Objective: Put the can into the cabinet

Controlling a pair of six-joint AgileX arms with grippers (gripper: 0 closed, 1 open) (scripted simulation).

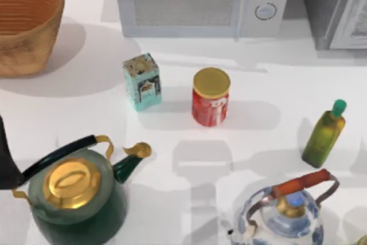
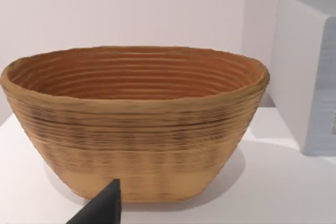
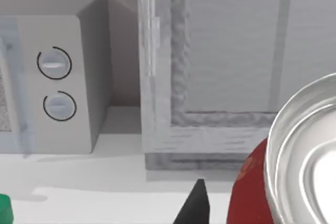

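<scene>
Far right on the table: the cabinet (image 1: pixel 338 10), grey speckled, paler framed door closed. White microwave (image 1: pixel 200 1) just left of it, with a narrow gap between them.

Right wrist view: the can (image 3: pixel 252 192) sits right up against the camera, with a red sliver of side and a silver top, facing the cabinet door. Right end effector (image 3: pixel 202 205) looks closed on the can. One dark finger tip shows just beside the red side; the contact itself is hidden.

Left end effector (image 2: pixel 105 208) is at the far left, facing the wicker basket (image 1: pixel 26 24). Can't tell if it's open or closed.

Other items on the table:
- teal box (image 1: pixel 142 81) and gold-lidded red can (image 1: pixel 210 97), mid-table
- green-capped bottle (image 1: pixel 324 133), right
- green kettle (image 1: pixel 74 193), near left
- blue-white kettle (image 1: pixel 284 216), near right
</scene>
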